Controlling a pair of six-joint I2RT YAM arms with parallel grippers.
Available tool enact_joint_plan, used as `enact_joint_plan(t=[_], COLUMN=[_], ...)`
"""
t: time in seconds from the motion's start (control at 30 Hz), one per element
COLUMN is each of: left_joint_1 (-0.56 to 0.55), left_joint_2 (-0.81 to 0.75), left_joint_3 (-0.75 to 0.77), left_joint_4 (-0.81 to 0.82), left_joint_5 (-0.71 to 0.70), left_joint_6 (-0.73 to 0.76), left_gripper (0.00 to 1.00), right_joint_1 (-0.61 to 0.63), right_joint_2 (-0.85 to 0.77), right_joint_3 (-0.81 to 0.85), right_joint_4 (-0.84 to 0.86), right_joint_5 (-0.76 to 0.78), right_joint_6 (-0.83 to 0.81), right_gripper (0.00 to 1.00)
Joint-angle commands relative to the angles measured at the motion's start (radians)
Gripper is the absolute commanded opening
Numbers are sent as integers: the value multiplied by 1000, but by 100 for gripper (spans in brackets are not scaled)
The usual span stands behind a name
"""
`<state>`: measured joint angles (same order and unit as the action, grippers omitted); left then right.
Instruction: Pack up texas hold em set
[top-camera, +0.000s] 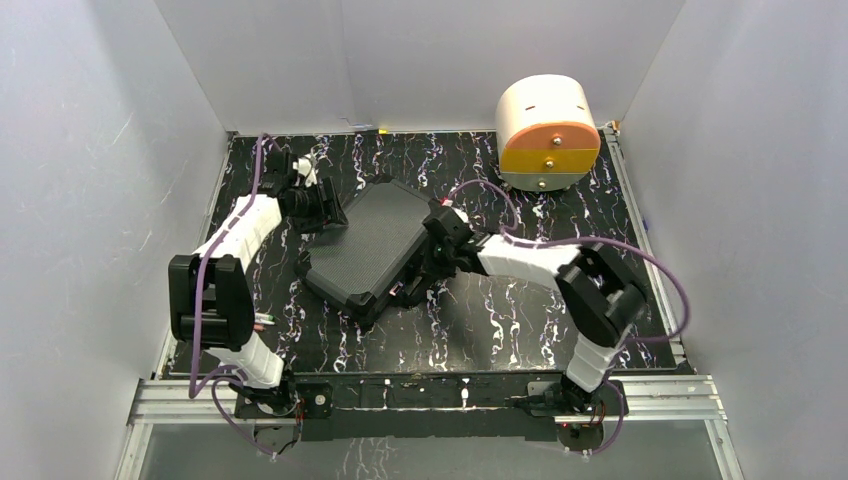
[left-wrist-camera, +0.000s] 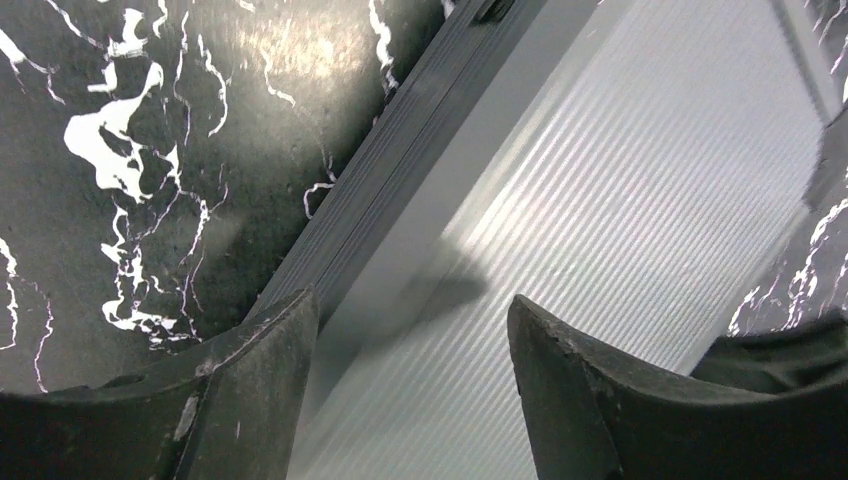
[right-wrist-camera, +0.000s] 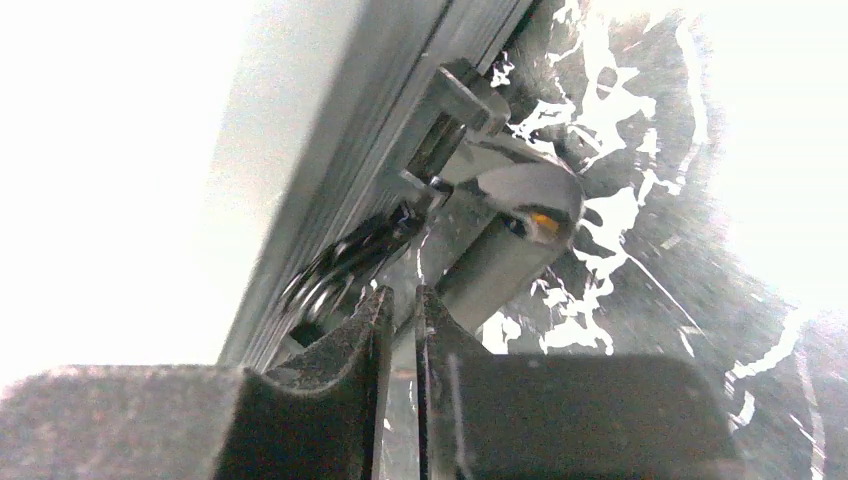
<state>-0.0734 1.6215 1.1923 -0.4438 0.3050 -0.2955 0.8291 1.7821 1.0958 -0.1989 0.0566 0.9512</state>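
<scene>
The texas hold em set shows only as its black ribbed case (top-camera: 365, 245), lying askew in the middle of the table with the lid down; chips and cards are hidden. My left gripper (top-camera: 322, 215) is at the case's left side. In the left wrist view it (left-wrist-camera: 410, 305) stands open over the ribbed lid (left-wrist-camera: 600, 200), with nothing between the fingers. My right gripper (top-camera: 420, 275) is at the case's right side. In the right wrist view it (right-wrist-camera: 400, 295) is shut to a thin slit, right by the case's metal rim (right-wrist-camera: 330, 200) and a latch (right-wrist-camera: 450, 120).
A white-and-orange rounded drawer box (top-camera: 548, 135) stands at the back right. Red and green pens (top-camera: 265, 322) lie by the left arm's elbow. White walls close in the black marbled table (top-camera: 500, 330) on three sides.
</scene>
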Motion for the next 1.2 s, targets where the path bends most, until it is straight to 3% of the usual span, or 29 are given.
enact_joint_plan(t=[0.0, 0.17, 0.43, 0.8, 1.17], left_joint_1=[-26, -26, -26, -26, -26], left_joint_2=[-103, -222, -497, -851, -907], left_joint_3=[119, 175, 135, 61, 60], left_joint_4=[-71, -106, -141, -112, -181], left_joint_5=[-76, -198, -326, -533, -599], left_joint_6=[-23, -34, 6, 13, -29], left_gripper=[71, 98, 98, 98, 98], right_joint_1=[-1, -1, -2, -2, -2], right_joint_2=[-241, -465, -816, -1130, -1208], right_joint_3=[-37, -73, -39, 132, 161], right_joint_4=[41, -159, -471, -524, -587], right_joint_5=[146, 357, 730, 975, 1011], right_joint_6=[-91, -149, -232, -438, -364], right_gripper=[26, 41, 82, 93, 94])
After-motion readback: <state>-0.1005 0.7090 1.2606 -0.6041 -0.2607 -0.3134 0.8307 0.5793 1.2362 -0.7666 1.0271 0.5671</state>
